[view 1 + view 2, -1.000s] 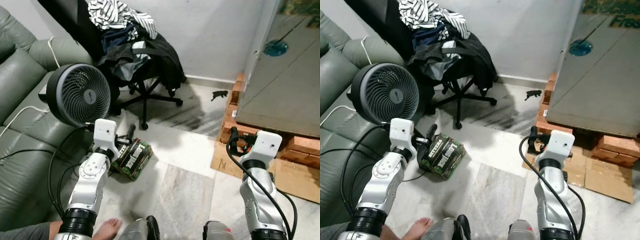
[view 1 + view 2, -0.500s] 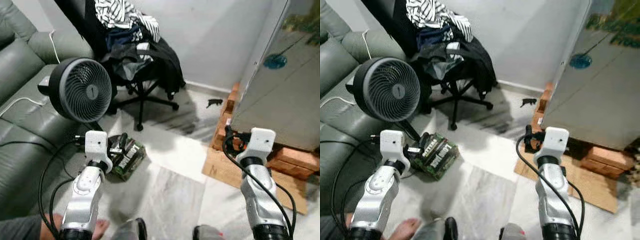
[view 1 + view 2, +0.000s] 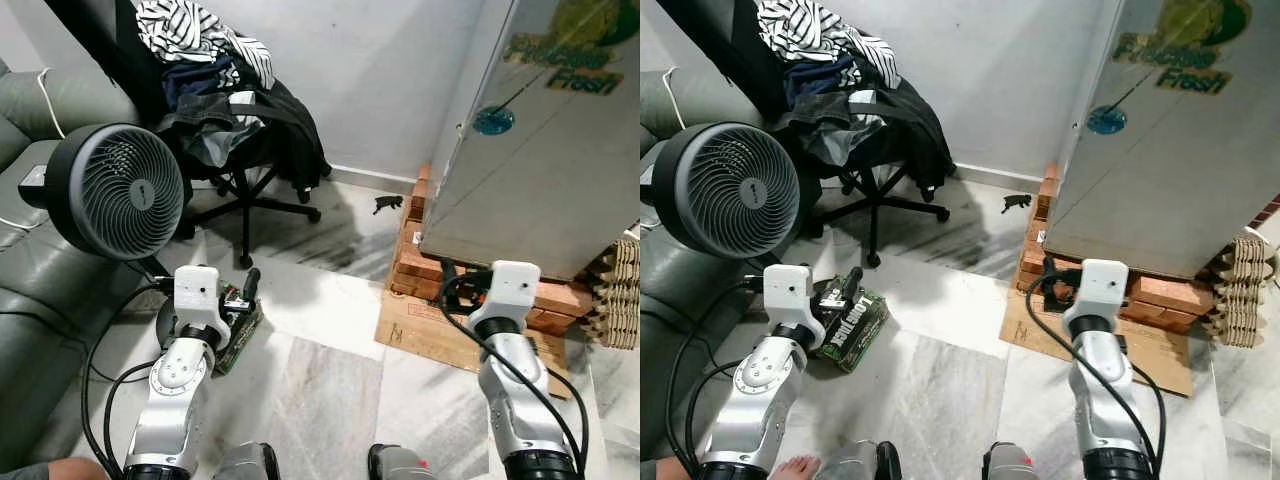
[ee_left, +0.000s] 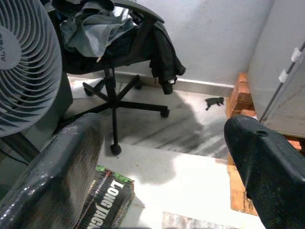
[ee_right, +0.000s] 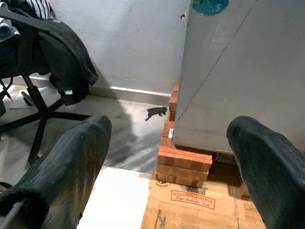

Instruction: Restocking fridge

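A silver fridge (image 3: 540, 150) with a green "Fresh" label stands at the right, its door shut, raised on red bricks (image 3: 470, 285). A green pack of cans (image 3: 852, 325) lies on the marble floor at the left, just beyond my left arm. My left gripper (image 4: 164, 126) hangs above the floor near that pack, fingers wide open and holding nothing. My right gripper (image 5: 171, 126) is open too, pointing at the fridge's lower corner and the bricks, with nothing between its fingers.
A round black fan (image 3: 115, 190) and an office chair (image 3: 240, 120) piled with clothes stand at the left, beside a grey sofa (image 3: 30, 290). Flat cardboard (image 3: 430, 325) lies before the bricks. Egg cartons (image 3: 615, 295) are stacked at the far right. A person's foot (image 3: 790, 468) is near my left side.
The whole view has swung to the right, bringing more of the fridge into sight. Both arms keep the same pose and both grippers stay open.
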Robot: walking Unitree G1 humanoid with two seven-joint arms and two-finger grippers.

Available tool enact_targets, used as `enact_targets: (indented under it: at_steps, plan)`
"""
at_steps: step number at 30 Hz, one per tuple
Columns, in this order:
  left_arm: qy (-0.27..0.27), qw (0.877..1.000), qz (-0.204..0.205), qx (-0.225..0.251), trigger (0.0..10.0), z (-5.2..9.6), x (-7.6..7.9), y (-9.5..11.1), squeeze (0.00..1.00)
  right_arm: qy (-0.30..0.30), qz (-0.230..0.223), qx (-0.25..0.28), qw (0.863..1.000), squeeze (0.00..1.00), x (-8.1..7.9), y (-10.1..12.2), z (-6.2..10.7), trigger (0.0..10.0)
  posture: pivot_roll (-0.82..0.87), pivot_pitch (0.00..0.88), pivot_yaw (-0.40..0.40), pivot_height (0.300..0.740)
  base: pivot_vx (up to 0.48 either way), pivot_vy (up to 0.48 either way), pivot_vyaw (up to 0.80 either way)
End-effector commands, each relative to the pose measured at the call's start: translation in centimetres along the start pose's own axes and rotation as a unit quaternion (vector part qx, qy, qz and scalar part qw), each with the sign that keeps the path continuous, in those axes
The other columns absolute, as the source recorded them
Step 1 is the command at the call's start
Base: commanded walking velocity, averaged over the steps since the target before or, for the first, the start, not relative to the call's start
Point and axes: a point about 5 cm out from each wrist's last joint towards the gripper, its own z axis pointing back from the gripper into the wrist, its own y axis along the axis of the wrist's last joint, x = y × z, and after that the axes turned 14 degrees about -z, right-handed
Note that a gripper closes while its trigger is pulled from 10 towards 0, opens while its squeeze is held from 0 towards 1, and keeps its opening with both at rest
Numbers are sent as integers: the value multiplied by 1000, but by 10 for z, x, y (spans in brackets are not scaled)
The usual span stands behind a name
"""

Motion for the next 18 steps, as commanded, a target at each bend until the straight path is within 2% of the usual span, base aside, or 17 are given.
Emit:
enact_targets:
  at_steps: [1, 6, 18]
  plan:
    - [3, 1000, 2, -2, 10000, 1, -2, 1, 0, 0, 2, 2, 1000, 0, 1, 2, 2, 10000, -26, 111, 52, 740, 0, -266, -694]
    - [4, 1000, 5, -1, 10000, 0, -1, 1, 0, 4, 4, 4, 1000, 0, -2, 5, -1, 10000, -28, 111, 45, 740, 0, -265, -779]
    - [11, 1000, 15, -6, 10000, 4, -3, 0, 0, 0, 4, 0, 1000, 0, 1, 2, 4, 10000, -34, 129, 52, 740, 0, 0, -800]
